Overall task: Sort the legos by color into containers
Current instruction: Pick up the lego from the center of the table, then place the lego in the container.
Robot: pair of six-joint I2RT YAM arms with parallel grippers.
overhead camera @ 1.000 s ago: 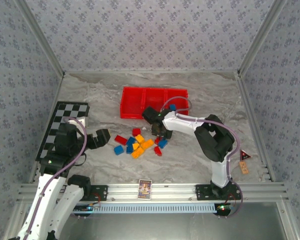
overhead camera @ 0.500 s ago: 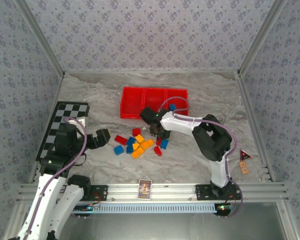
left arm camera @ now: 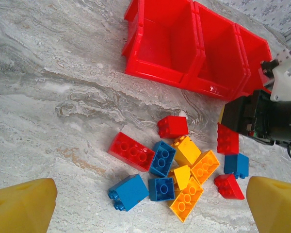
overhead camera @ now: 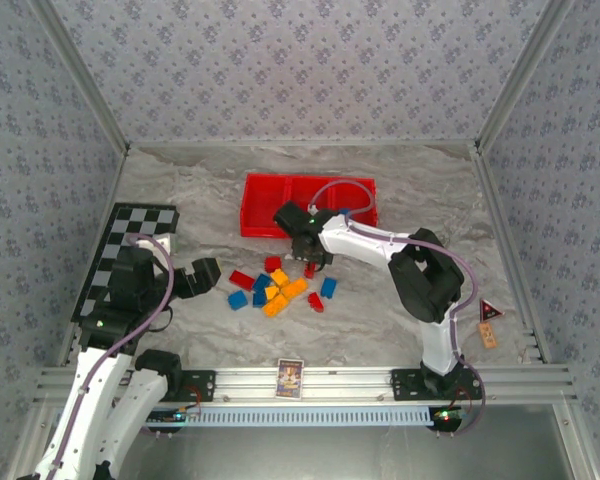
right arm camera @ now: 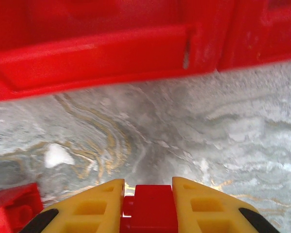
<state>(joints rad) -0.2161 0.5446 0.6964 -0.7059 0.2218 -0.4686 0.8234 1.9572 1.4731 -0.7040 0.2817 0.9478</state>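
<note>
Marbled grey table [overhead camera: 400,190], patterned walls [overhead camera: 300,70]; right claw [right arm camera: 148,189] grips red brick [right arm camera: 153,211], left claw [overhead camera: 208,272] gapes.

We see the legos [left arm camera: 182,177] gathered on the surface in front of the containers [left arm camera: 184,80].
The containers are one bright red tray of three square compartments in a row, sitting upright with its open tops facing up. In the overhead view we make out a bit of blue [overhead camera: 349,212] in its right-hand compartment. The loose bricks, red, blue and orange-yellow, lie in a tight cluster near the tray's front wall, several touching. A long red brick [left arm camera: 131,151] marks the left edge, blue ones [left arm camera: 163,158] lie beside it, and orange-yellow ones [left arm camera: 205,166] fill the middle. One red lego [right arm camera: 150,208] sits clamped between the right fingers [right arm camera: 94,206], just in front of the tray.
</note>
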